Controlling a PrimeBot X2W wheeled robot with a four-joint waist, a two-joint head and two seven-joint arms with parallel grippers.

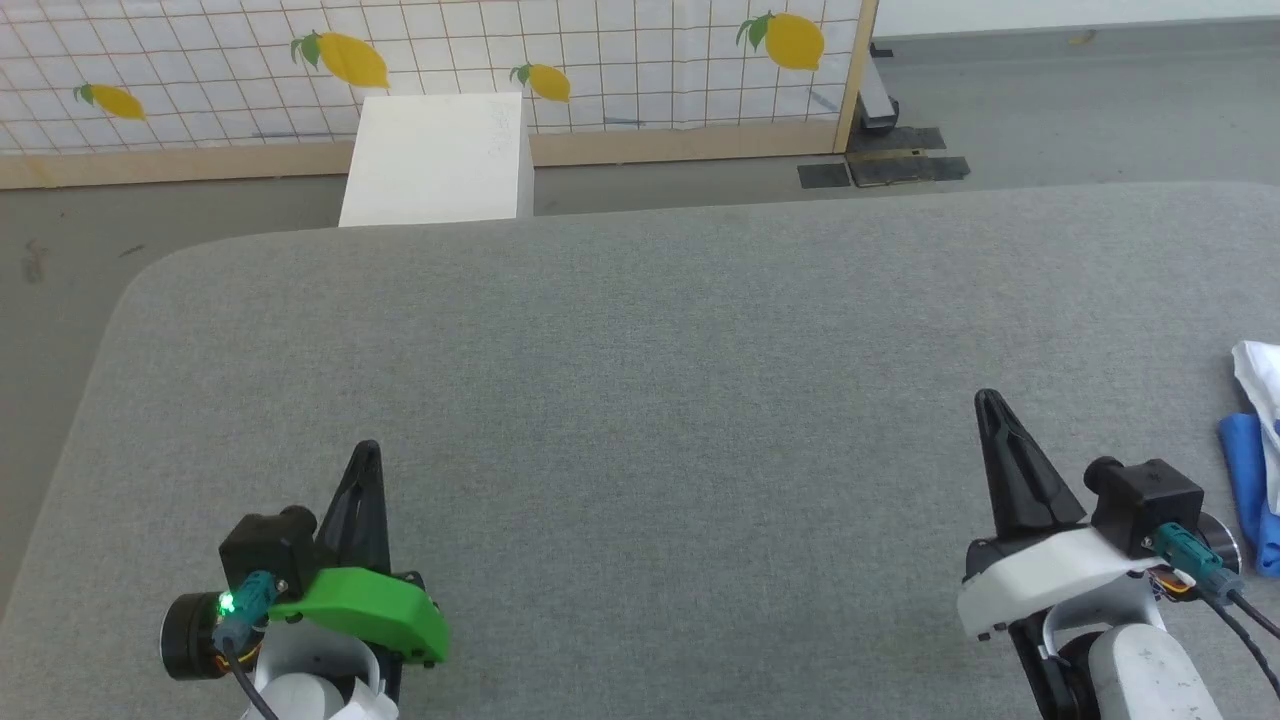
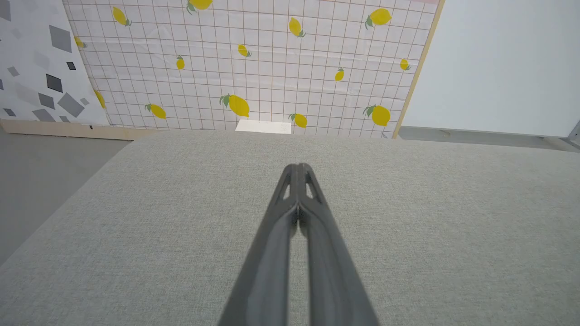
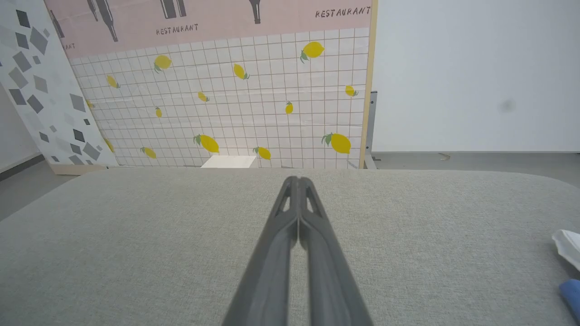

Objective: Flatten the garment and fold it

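Observation:
The garment (image 1: 1258, 460) lies at the far right edge of the grey table (image 1: 640, 400); I see just a bit of white cloth and a blue part, cut off by the frame. In the right wrist view its white and blue edge, the garment (image 3: 568, 262), sits at the right border. My right gripper (image 1: 990, 400) is shut and empty, hovering left of the garment, apart from it. At the lower left my left gripper (image 1: 368, 450) is shut too, with nothing in it. Both pairs of fingertips are pressed together in the wrist views: left gripper (image 2: 298, 166), right gripper (image 3: 298, 179).
A white box (image 1: 440, 160) stands on the floor beyond the table's far edge. Behind it is a lemon-print panel (image 1: 430, 60) with a wooden frame. Grey floor runs past the table's rounded left corner (image 1: 130, 290).

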